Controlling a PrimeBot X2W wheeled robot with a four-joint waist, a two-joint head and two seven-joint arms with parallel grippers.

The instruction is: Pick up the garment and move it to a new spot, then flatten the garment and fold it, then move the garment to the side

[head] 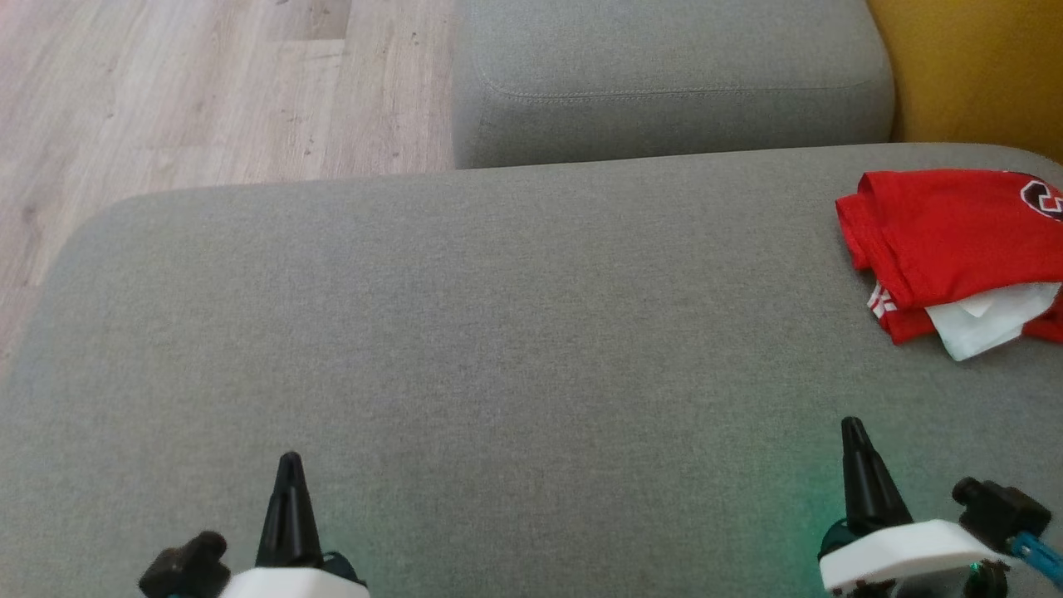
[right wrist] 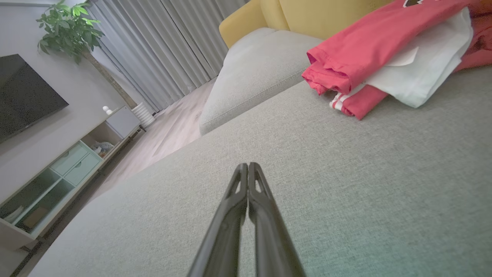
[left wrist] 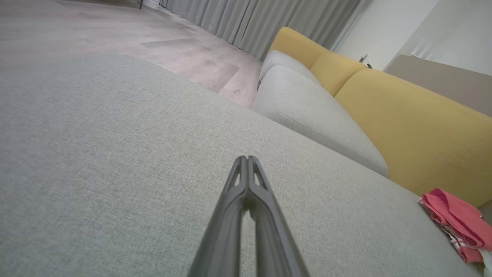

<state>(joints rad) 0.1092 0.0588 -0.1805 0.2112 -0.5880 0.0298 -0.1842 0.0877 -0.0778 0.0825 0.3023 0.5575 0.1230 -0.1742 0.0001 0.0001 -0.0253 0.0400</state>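
Item: red garment (head: 955, 241), roughly folded, white layer showing, at far right of grey sofa seat (head: 498, 332), well apart from both claws. L claw (head: 290, 458) & R claw (head: 853, 425): clenched, empty, low over the seat. Step, prob.: move-aside looks done; if not, R claw must open and reach right.

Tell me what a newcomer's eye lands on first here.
The red garment, loosely folded with a white piece poking out at its near edge, lies at the far right of the wide grey cushion. Behind it rises a yellow backrest. The left gripper and right gripper sit shut and empty at the bottom of the head view, well short of the garment.
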